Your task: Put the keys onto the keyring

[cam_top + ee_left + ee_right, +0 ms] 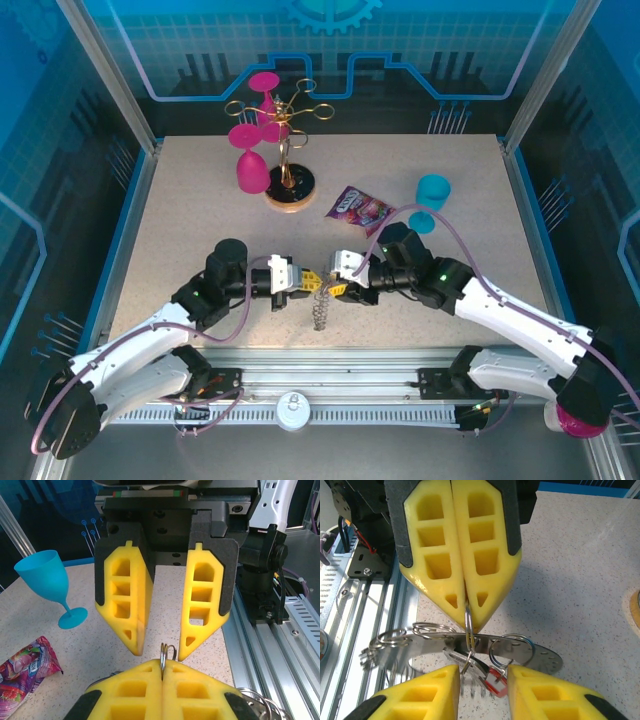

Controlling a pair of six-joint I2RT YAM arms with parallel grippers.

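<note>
The keyring [535,655] [320,308], a flat grey ring fringed with silver wire loops, hangs well above the table between my two grippers. My left gripper [162,667] is shut on one of its wire loops [168,653]; in the right wrist view the left gripper [469,626] pinches that loop from above. A small key with a red head [496,681] dangles from the loops under the ring. My right gripper [482,670] faces the left one, open, its fingers on either side of the key without touching it. From above, the two grippers [300,283] [342,287] nearly meet.
A gold stand [287,160] with pink glasses is at the back. A blue goblet [432,197] [50,587] and a purple snack packet [360,208] [25,666] lie to the right of it. The metal rail [320,385] runs along the near edge.
</note>
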